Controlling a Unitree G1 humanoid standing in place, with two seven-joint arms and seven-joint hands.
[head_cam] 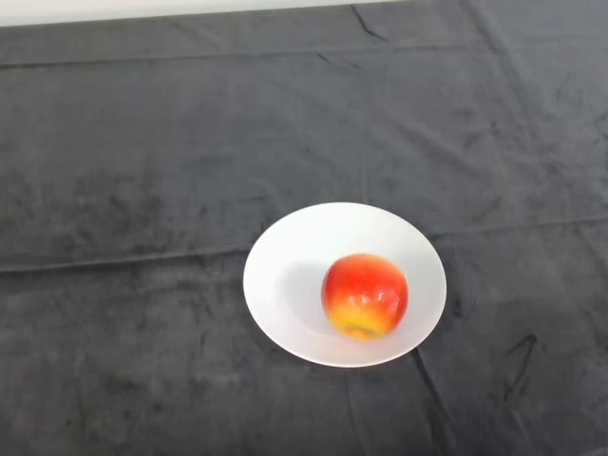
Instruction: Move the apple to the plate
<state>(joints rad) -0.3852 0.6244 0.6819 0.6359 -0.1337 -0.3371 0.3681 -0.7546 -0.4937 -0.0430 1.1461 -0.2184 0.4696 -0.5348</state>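
Sitting on the white plate [285, 249], the apple [365, 295] rests a little toward the near right of the dish's middle, well inside the rim, with its red shoulders uppermost and a yellow patch low on the side facing the camera. It looks settled: the shallow dip of the plate would cradle a round fruit and keep it from rolling off, which is likely why it lies inward of the edge and not against it. A soft shadow falls on the plate to the apple's left. The plate itself lies flat on the dark cloth [142, 190] that covers the table, somewhat right of centre and toward the near half of the view, with creases in the fabric running across behind it and beside it. Nothing else stands on the cloth. No part of the robot shows here, so the state of its hand cannot be told. Judged from how things lie, the apple is already where the task wants it.
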